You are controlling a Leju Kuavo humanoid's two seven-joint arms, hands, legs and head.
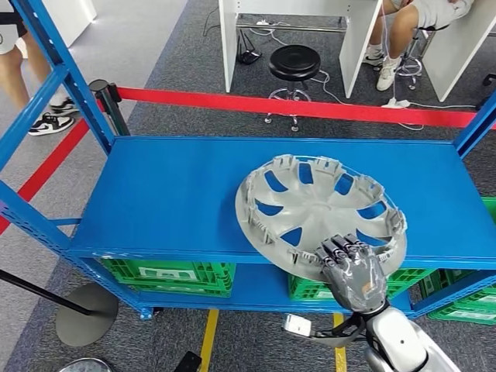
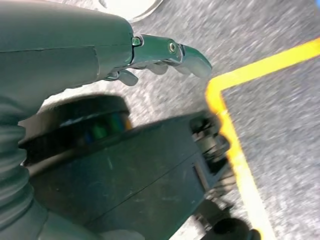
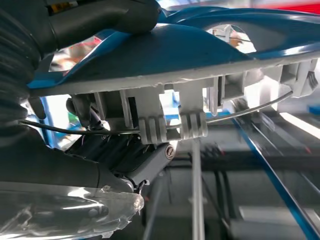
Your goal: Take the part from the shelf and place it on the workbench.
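Observation:
The part is a grey wheel cover (image 1: 310, 205) held up above the blue shelf (image 1: 163, 201), right of centre, its near rim hanging over the shelf's front edge. My right hand (image 1: 353, 271) grips that near rim, fingers laid over its top. In the right wrist view the wheel cover (image 3: 170, 55) has its clipped rim clamped between the thumb on one face and the darker fingers (image 3: 151, 162) on the other. My left hand (image 2: 113, 55) hangs beside my body over the floor, fingers stretched out and holding nothing.
Green crates (image 1: 170, 275) sit on the lower shelf level. Blue uprights (image 1: 64, 74) frame the shelf at both ends. Behind run red barrier tape (image 1: 292, 105), a black stool (image 1: 294, 62) and white desks with a seated person (image 1: 409, 23). A yellow floor line (image 2: 234, 145) runs below.

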